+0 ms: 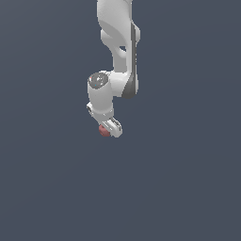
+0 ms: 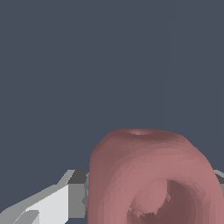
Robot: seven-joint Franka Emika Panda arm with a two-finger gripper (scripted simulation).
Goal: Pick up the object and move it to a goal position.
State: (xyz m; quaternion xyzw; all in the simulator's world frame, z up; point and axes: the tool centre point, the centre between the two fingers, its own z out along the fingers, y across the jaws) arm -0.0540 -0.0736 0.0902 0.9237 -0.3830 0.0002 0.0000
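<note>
The object (image 1: 103,130) is a small, dull red-pink rounded lump, seen at the tip of the white arm's hand in the exterior view. In the wrist view the object (image 2: 131,162) fills the near field, with a hollow dimple facing the camera. My gripper (image 1: 108,130) (image 2: 148,177) is shut on it, and the grey-white fingers (image 2: 65,197) press against its sides. One finger is mostly hidden behind the lump. The goal position is not marked in either view.
Only a flat, dark grey-blue surface shows around the arm in both views. The arm's white links (image 1: 117,42) reach down from the top of the exterior view.
</note>
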